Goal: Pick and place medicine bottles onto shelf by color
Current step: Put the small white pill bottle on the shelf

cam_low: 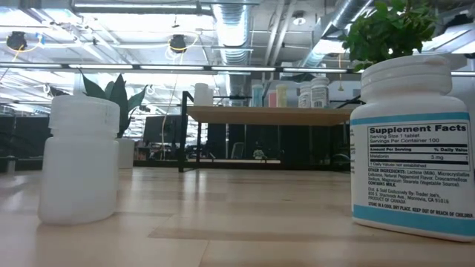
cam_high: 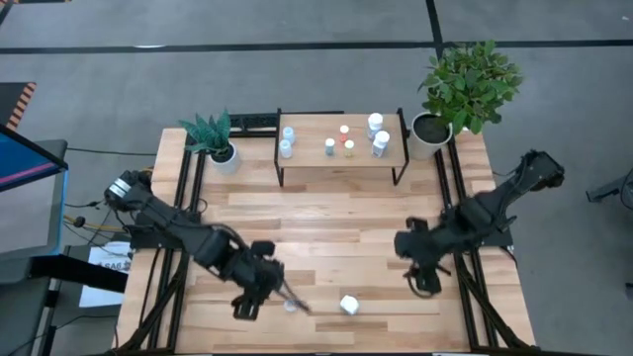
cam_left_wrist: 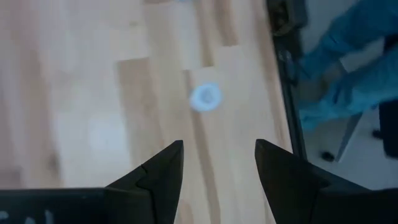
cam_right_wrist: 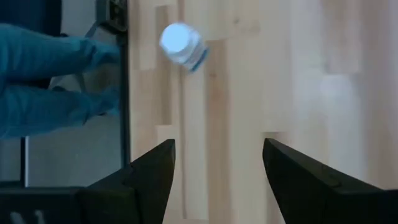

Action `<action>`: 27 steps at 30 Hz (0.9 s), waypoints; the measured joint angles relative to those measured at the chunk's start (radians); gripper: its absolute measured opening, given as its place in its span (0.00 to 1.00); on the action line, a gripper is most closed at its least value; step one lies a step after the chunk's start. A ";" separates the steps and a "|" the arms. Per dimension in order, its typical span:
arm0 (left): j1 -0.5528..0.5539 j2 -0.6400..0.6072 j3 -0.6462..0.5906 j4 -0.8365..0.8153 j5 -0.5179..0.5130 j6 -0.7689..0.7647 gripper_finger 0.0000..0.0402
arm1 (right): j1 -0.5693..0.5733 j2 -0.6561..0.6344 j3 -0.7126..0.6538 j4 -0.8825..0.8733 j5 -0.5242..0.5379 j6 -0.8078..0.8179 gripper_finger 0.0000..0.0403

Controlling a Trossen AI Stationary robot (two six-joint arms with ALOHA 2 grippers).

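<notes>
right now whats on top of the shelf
On the shelf stand seven medicine bottles: two at its left, three in the middle, two larger white ones at the right. From above nothing hides them; labels cannot be read.

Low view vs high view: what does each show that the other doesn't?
Only the low view: the printed label on the big white bottle at the near edge, and the ceiling pipes of the room behind.

Only the high view: both arms, the left gripper open by the small bottle and the right gripper open over bare table, plus the grey floor.

Both: the shelf with bottles on it, the two potted plants, and the two bottles left on the table.
</notes>
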 joint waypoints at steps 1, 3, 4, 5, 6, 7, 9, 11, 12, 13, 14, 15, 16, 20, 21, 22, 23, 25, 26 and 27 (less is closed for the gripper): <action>-0.015 0.000 -0.027 0.042 -0.003 0.023 0.46 | 0.022 0.003 -0.028 0.032 0.001 0.012 0.66; -0.038 0.000 -0.078 0.123 -0.014 0.049 0.46 | 0.049 0.018 -0.071 0.111 0.002 0.038 0.66; -0.046 0.000 -0.098 0.157 -0.031 0.053 0.46 | 0.064 0.020 -0.091 0.137 0.003 0.056 0.66; -0.053 0.000 -0.118 0.192 -0.054 0.054 0.46 | 0.078 0.021 -0.104 0.154 0.005 0.078 0.66; -0.058 0.000 -0.139 0.230 -0.079 0.054 0.46 | 0.087 0.026 -0.117 0.177 0.008 0.102 0.66; -0.060 0.000 -0.156 0.257 -0.105 0.050 0.46 | 0.090 0.029 -0.127 0.207 0.008 0.120 0.66; -0.061 0.000 -0.181 0.275 -0.123 0.022 0.46 | 0.107 0.035 -0.148 0.231 0.009 0.153 0.66; -0.056 0.000 -0.208 0.312 -0.111 -0.017 0.47 | 0.118 0.044 -0.151 0.232 0.023 0.169 0.66; -0.054 0.000 -0.217 0.308 -0.108 -0.033 0.48 | 0.120 0.049 -0.149 0.244 0.033 0.173 0.66; -0.053 0.000 -0.220 0.304 -0.108 -0.039 0.50 | 0.124 0.052 -0.151 0.238 0.044 0.173 0.66; -0.053 0.002 -0.221 0.307 -0.108 -0.041 0.51 | 0.131 0.054 -0.151 0.233 0.051 0.176 0.66; -0.053 0.010 -0.219 0.313 -0.108 -0.038 0.53 | 0.134 0.059 -0.151 0.229 0.055 0.180 0.66; -0.053 0.016 -0.218 0.316 -0.109 -0.026 0.55 | 0.131 0.063 -0.151 0.242 0.056 0.182 0.66; -0.066 0.070 -0.217 0.381 -0.109 0.074 0.61 | 0.134 0.074 -0.150 0.237 0.058 0.184 0.66; -0.070 0.086 -0.219 0.374 -0.112 0.101 0.62 | 0.133 0.079 -0.150 0.243 0.058 0.184 0.66; -0.072 0.104 -0.219 0.377 -0.113 0.119 0.63 | 0.133 0.080 -0.150 0.234 0.058 0.183 0.66; -0.072 0.125 -0.217 0.403 -0.114 0.125 0.63 | 0.133 0.080 -0.151 0.226 0.057 0.183 0.66; -0.072 0.155 -0.216 0.406 -0.113 0.125 0.63 | 0.132 0.078 -0.151 0.240 0.058 0.183 0.66; -0.071 0.168 -0.217 0.402 -0.113 0.125 0.63 | 0.131 0.078 -0.151 0.236 0.058 0.183 0.66; -0.067 0.183 -0.217 0.422 -0.116 0.125 0.63 | 0.131 0.078 -0.151 0.229 0.058 0.183 0.66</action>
